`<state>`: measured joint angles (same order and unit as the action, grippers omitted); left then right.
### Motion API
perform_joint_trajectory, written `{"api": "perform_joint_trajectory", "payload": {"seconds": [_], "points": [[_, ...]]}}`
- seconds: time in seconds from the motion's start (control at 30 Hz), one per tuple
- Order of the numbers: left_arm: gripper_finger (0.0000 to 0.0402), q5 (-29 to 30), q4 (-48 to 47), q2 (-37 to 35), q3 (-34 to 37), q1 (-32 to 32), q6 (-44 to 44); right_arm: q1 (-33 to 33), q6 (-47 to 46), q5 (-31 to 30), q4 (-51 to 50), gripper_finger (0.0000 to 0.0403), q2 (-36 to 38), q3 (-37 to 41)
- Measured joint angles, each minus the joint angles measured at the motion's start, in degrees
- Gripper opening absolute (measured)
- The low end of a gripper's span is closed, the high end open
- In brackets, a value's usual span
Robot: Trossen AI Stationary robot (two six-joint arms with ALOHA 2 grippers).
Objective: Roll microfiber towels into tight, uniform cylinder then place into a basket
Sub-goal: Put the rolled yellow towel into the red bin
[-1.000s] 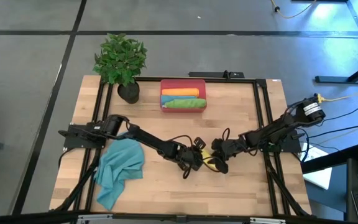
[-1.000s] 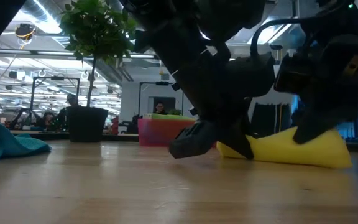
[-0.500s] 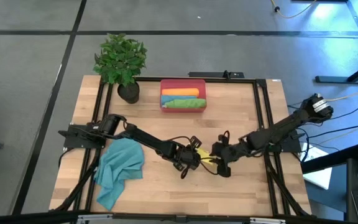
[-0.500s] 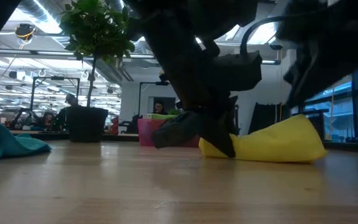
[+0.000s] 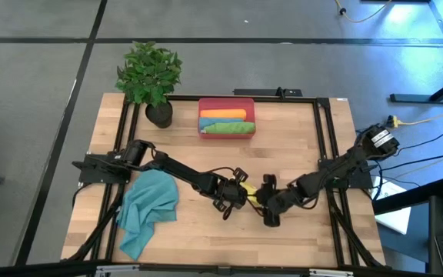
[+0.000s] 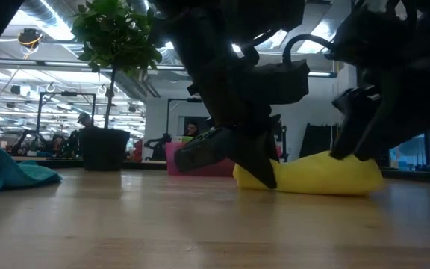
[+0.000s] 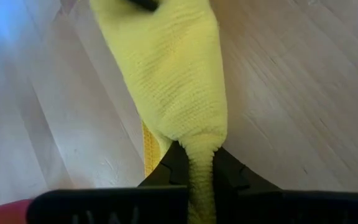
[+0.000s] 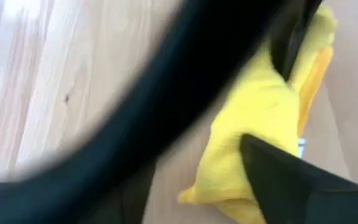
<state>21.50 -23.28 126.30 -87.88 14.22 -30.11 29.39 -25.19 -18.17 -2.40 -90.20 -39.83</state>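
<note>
no legible txt, no labels, no nos.

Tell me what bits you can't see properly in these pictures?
- High view: the yellow towel is nearly covered by both arms; its roll shape is hidden.
- Right wrist view: a blurred dark cable crosses the picture, hiding part of the right pincer.
- Low view: the basket sits behind the left pincer; its contents don't show.

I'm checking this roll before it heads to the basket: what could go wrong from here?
The left gripper pinches only one end of the yellow towel, so lifting may let the roll sag or unwind. The right gripper is open beside the other end, leaving it loose. The teal towel is a crumpled heap, unrolled.
</note>
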Motion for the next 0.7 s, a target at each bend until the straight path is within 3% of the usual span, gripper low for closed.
{"api": "perform_joint_trajectory", "payload": {"seconds": [0.17, 0.27, 0.47, 0.7], "points": [[0.0008, -0.1, 0.0, 0.0, 0.0, 0.0, 0.7, -0.3, 1.5, -3.8, 1.1, 0.0308, 0.0, 0.0], [0.0008, -0.2, 0.0, 0.0, 0.0, 0.0, 0.9, -0.4, 2.1, -5.4, 1.4, 0.0330, 0.0, 0.0], [0.0008, -0.3, 0.0, 0.0, -0.1, -0.1, 1.3, -0.4, 2.2, -9.1, -2.3, 0.0321, -0.1, 0.0], [0.0010, -0.3, 0.0, 0.0, -0.1, -0.2, 1.3, -0.4, -1.6, -8.5, -5.3, 0.0311, -0.1, 0.0]]}}
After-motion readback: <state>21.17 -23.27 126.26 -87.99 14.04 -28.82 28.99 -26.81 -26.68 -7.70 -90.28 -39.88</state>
